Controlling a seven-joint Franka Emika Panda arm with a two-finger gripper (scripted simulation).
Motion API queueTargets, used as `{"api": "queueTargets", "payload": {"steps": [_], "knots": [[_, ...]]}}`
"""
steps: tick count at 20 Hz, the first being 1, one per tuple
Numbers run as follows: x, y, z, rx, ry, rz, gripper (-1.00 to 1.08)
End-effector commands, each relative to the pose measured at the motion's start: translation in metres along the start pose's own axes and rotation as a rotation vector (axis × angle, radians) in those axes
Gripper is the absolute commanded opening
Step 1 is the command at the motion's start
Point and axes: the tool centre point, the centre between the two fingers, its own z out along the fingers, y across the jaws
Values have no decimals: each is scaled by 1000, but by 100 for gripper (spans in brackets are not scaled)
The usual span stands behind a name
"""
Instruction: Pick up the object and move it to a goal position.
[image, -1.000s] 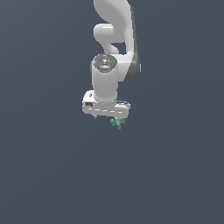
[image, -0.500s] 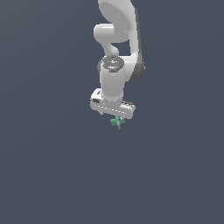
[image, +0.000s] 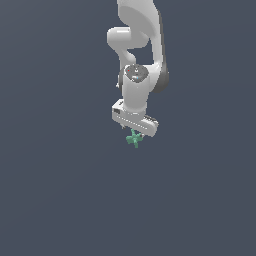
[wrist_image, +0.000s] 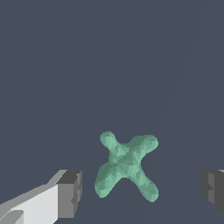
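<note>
The object is a tiny teal-green cross-shaped piece with short prongs, lying on the dark grey floor. In the exterior view my white gripper hangs straight above it, very close, and its fingers are mostly hidden behind the hand. In the wrist view the object lies between my two dark fingertips, which stand wide apart on either side of it without touching it. The gripper is open and empty.
The flat dark grey floor spreads all around the object. The white arm rises above the gripper towards the upper edge of the exterior view. No other objects show.
The hand has shifted towards the exterior view's right and turned about its axis, now sitting over the object. The object has not moved.
</note>
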Motion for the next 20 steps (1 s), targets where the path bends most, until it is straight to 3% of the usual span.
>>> {"api": "queueTargets", "payload": {"steps": [1,20], "knots": [[-6,-2,2,3,1,38,100],[-16,-4,27,8,2,96,100]]}}
